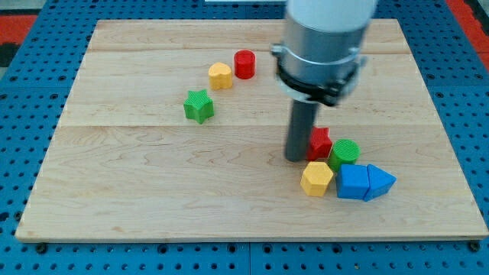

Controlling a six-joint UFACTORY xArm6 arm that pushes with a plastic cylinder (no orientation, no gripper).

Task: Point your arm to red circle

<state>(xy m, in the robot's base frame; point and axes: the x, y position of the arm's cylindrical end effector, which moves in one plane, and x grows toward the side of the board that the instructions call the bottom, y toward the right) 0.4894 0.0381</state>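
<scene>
The wooden tabletop (pixel 114 191) lies on a blue perforated surface (pixel 30 260).

Going from the view's left: a green star block (pixel 199 105) sits alone left of centre. At its 1 o'clock stands a yellow block (pixel 220 76), its shape rounded and hard to make out exactly. Just beside that, at its 2 o'clock, is the red circle (pixel 244 64), a short red cylinder in the upper middle of the tabletop; whether the two touch cannot be told.

The arm's grey housing (pixel 325 46) comes down from the view's top, right of centre, and ends in the dark rod. My tip (pixel 296 158) rests on the tabletop in the lower right half, well apart from the red circle, which lies at about 11 o'clock from it. There is no gripper on this arm, so no open or closed state applies.

A cluster lies immediately right of the tip. A red block (pixel 320 143), shape partly hidden by the rod, sits against the rod at 3 o'clock. A yellow hexagon block (pixel 316 178) lies at 5 o'clock from the tip. A green cylinder (pixel 345 153) is beside the red block. A blue cube (pixel 352 182) and a blue triangular block (pixel 380 182) sit together at the cluster's right end.
</scene>
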